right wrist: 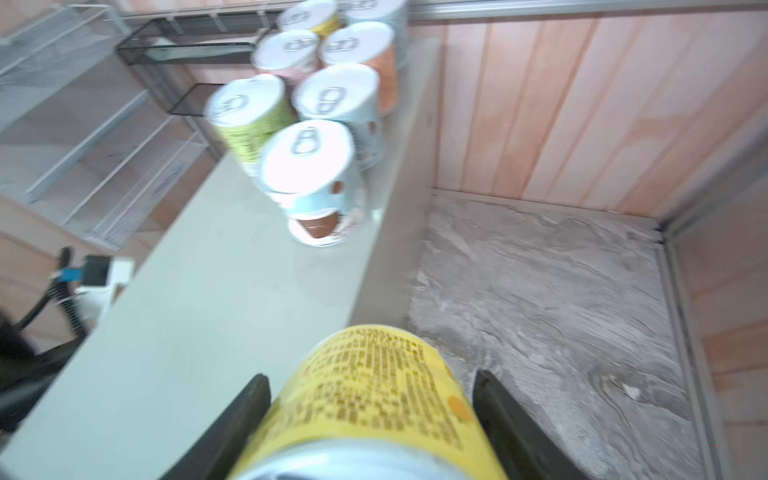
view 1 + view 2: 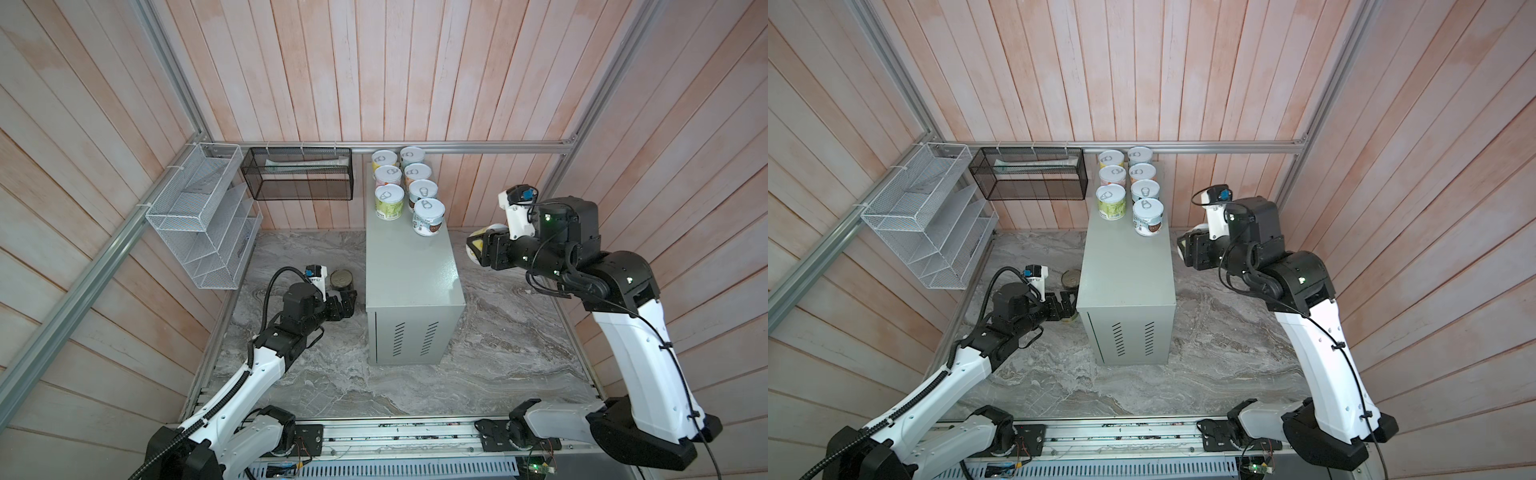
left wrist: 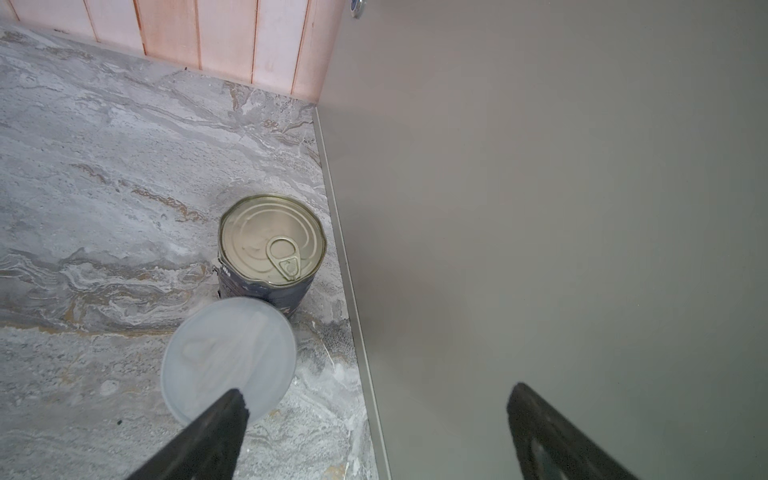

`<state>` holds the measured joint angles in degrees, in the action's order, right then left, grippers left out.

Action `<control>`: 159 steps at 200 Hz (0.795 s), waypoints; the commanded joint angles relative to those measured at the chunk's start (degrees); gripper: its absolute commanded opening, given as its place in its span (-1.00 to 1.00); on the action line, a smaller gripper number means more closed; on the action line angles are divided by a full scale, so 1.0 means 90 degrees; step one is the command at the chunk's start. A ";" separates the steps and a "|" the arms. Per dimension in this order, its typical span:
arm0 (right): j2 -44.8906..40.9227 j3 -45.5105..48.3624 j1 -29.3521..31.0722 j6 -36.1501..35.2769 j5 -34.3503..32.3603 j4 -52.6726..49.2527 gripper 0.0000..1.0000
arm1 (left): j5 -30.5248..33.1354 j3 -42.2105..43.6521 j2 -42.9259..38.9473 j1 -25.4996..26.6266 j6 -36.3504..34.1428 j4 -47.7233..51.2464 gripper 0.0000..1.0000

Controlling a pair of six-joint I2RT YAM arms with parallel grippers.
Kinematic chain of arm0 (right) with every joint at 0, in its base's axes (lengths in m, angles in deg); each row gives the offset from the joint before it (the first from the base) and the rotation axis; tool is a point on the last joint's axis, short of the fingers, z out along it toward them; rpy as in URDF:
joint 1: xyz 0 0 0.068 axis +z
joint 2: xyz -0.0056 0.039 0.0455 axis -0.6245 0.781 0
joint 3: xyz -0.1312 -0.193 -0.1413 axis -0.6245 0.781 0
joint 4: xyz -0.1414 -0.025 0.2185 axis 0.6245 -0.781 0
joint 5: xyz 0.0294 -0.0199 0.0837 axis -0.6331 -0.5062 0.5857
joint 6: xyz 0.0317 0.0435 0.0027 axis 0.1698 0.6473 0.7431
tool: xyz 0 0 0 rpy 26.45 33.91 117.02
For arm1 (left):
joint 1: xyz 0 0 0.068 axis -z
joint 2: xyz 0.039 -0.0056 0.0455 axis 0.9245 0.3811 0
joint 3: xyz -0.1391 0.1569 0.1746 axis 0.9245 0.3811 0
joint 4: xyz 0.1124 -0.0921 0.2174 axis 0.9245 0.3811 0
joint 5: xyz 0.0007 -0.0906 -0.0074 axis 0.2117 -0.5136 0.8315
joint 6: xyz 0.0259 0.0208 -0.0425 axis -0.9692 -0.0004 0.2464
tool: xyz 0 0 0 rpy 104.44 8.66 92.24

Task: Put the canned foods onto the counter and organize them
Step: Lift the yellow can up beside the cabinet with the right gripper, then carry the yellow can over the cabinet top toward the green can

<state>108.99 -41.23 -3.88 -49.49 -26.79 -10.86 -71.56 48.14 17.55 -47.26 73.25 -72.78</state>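
The counter (image 2: pixel 409 266) (image 2: pixel 1125 266) stands mid-scene, with several canned foods (image 2: pixel 409 187) (image 2: pixel 1129 187) (image 1: pixel 316 104) in two rows at its far end. My right gripper (image 2: pixel 473 251) (image 2: pixel 1183 249) (image 1: pixel 370 376) is shut on a yellow-labelled tin (image 2: pixel 478 246) (image 1: pixel 374 399), held in the air just right of the counter's top edge. A taller dark-blue tin (image 2: pixel 341 280) (image 2: pixel 1071 278) (image 3: pixel 272 245) stands on the marble left of the counter. A small pale-lidded tin (image 3: pixel 228 357) stands in front of it. My left gripper (image 2: pixel 347 305) (image 3: pixel 378 392) hangs open beside that tin, empty.
A white wire basket (image 2: pixel 199 216) and a black mesh basket (image 2: pixel 299 174) hang on the plank wall at the back left. The counter's left wall (image 3: pixel 540 208) is very close to my left gripper. Grey marble floor (image 2: pixel 498 353) surrounds the counter.
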 commanded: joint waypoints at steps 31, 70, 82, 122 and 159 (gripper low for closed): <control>0.1549 -0.1416 0.1391 -0.0205 -0.0876 -0.0706 -1.00 | -0.0021 -0.0302 -0.0063 -0.0026 -0.0321 0.0427 1.00; 0.2486 -0.2431 0.1774 -0.0410 -0.0835 -0.1002 -1.00 | 0.0058 -0.0300 -0.0155 -0.0025 -0.0340 0.0568 1.00; 0.2598 -0.2503 0.1797 -0.0435 -0.0722 -0.0958 -1.00 | 0.0074 -0.0342 -0.0130 -0.0023 -0.0357 0.0632 1.00; 0.2926 -0.2566 0.1869 -0.0397 -0.0811 -0.1007 -1.00 | 0.0123 -0.0316 -0.0144 -0.0017 -0.0368 0.0608 1.00; 0.3029 -0.2728 0.1870 -0.0362 -0.0935 -0.0998 -0.01 | 0.0165 -0.0372 -0.0065 -0.0014 -0.0387 0.0609 0.99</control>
<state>135.02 -63.48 12.69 -52.62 -33.13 -19.75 -70.75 47.16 17.00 -47.26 70.82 -67.88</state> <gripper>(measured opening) 0.708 0.997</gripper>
